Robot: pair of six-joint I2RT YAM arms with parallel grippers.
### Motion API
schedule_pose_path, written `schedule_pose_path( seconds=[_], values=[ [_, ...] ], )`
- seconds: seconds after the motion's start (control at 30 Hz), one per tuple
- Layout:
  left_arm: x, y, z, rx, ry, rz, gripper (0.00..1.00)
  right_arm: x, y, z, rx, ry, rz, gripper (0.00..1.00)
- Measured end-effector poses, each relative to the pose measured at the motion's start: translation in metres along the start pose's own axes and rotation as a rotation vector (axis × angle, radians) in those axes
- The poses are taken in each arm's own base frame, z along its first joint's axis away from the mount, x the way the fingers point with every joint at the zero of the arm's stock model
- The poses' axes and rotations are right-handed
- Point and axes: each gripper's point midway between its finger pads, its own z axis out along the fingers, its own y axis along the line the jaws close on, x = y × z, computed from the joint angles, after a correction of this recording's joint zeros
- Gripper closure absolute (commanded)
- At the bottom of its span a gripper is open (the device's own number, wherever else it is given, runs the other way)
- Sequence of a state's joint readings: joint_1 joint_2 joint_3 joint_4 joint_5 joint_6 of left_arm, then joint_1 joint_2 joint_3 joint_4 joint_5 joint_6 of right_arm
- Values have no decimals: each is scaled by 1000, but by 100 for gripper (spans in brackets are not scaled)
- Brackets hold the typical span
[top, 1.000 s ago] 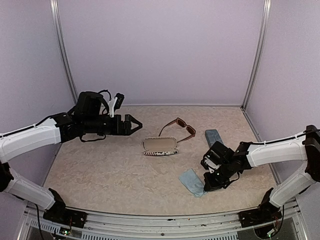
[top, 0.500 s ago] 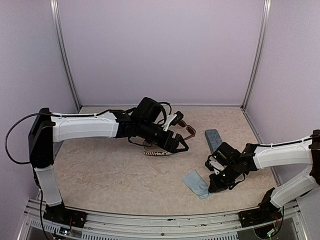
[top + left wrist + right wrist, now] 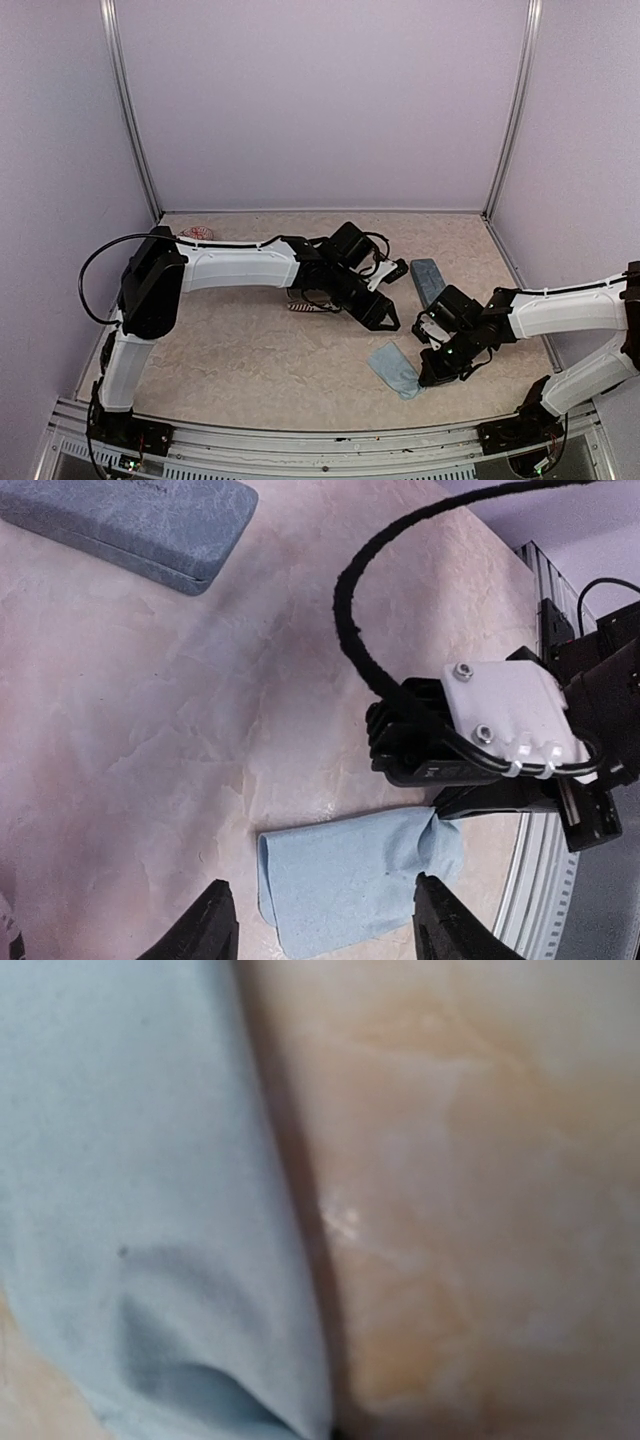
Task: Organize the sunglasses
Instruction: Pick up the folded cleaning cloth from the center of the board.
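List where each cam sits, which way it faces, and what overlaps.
Top external: fixed above and behind the bases, looking down and forward over the table; shows both arms, left gripper and right gripper.
Left wrist: on the left arm, looking down at the table; own fingertips at the bottom edge, right gripper ahead.
Right wrist: very close to the table, blurred; no own fingers clearly visible.
Shared: blue cloth in all three; blue-grey case in top and left wrist.

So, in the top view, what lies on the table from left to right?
pink item → pouch → cloth → case
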State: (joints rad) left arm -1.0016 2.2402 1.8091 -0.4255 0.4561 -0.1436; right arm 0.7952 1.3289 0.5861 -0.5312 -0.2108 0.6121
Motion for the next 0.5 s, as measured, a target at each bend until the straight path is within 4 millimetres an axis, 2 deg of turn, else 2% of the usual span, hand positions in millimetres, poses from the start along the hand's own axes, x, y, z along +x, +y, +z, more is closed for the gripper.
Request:
schedule_pose_path(
  seconds=[0.27, 0.5],
  values=[
    [23, 10, 37, -4, 62, 39, 46, 1, 1, 0, -5, 4, -10, 100],
    [36, 18, 54, -24, 84, 54, 51, 1, 1, 0, -6, 4, -13, 100]
  ],
)
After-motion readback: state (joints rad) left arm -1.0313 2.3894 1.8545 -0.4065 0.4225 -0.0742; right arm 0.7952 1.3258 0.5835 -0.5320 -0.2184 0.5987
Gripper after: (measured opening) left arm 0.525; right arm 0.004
